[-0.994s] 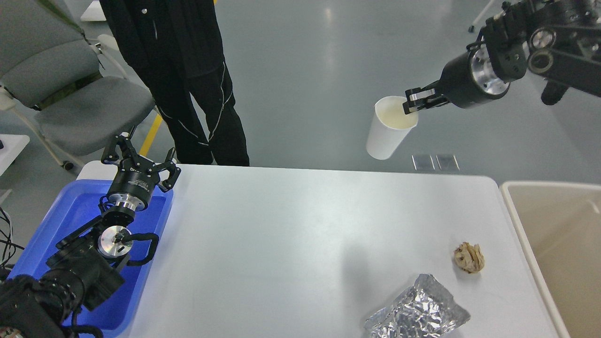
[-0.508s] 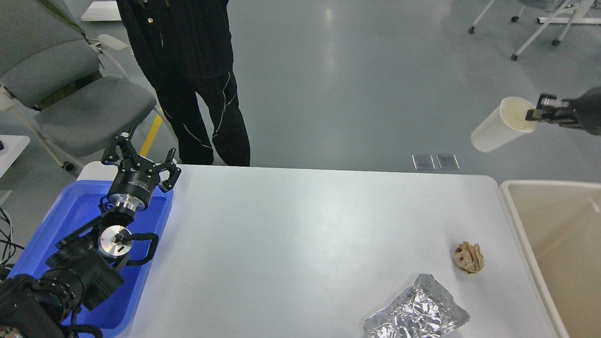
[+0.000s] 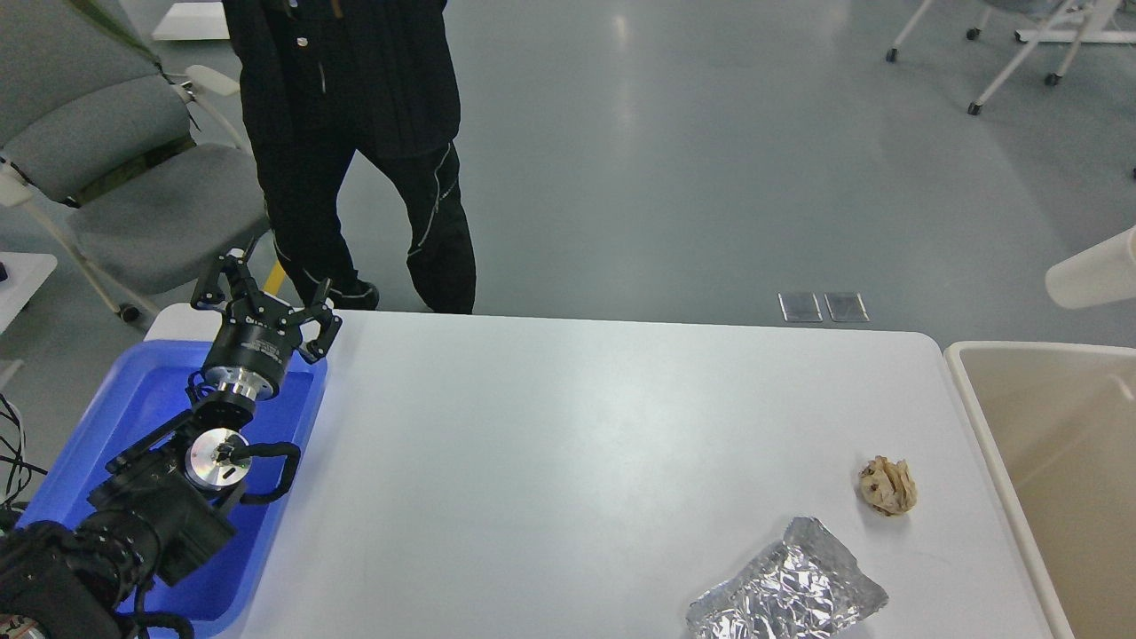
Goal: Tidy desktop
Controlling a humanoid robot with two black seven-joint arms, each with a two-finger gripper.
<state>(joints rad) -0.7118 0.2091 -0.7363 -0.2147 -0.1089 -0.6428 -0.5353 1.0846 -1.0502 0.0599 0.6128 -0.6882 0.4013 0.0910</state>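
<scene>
below us, the desktop (image 3: 550, 461) fills the middle of the view, its white surface running from the blue tray (image 3: 106, 426) on our left to the beige bin (image 3: 1021, 417) on our right. two pieces of litter lie on it near the right front corner: a crumpled brownish paper ball (image 3: 887, 485), and just in front of it, a little to the left, a creased silver foil bag (image 3: 786, 595) whose lower edge runs out of view. the two are near each other but apart. our left gripper (image 3: 262, 302) hangs above the far end of the blue tray, its black fingers spread wide and holding nothing; the arm behind it reaches back over the tray toward the lower left corner. our right gripper is out of frame, so we cannot say how it stands. at the right edge, above the bin, part of a white paper cup (image 3: 1093, 277) pokes into view, tilted on its side. beyond the table's far edge a person in black clothes (image 3: 355, 151) stands on the grey floor, with a grey chair (image 3: 115, 160) to the left.
</scene>
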